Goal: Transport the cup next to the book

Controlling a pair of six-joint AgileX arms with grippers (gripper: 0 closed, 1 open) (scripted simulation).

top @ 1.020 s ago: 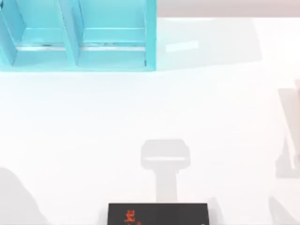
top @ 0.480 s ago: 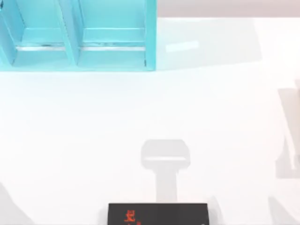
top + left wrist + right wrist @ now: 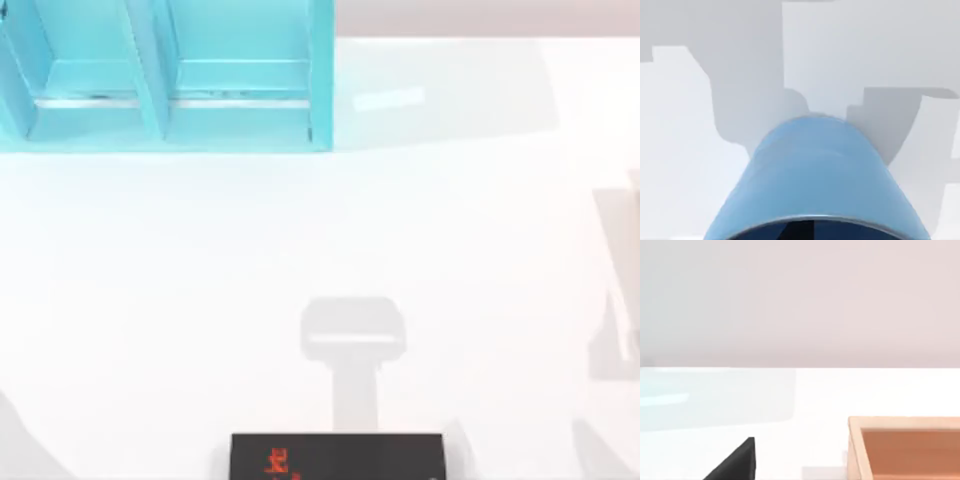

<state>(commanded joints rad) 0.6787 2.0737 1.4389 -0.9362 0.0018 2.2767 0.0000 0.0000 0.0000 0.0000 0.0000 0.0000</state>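
while shelf unit compartments sit bare.

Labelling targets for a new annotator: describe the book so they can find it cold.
In the top view, start at the big turquoise shelf unit at the table's far left, then drop to the near edge, about midway across. The book lies flat there, partly cut off: a black rectangle with red lettering, the only dark thing on the white table.

White table, turquoise shelf unit far left, pale wall, wooden tray.
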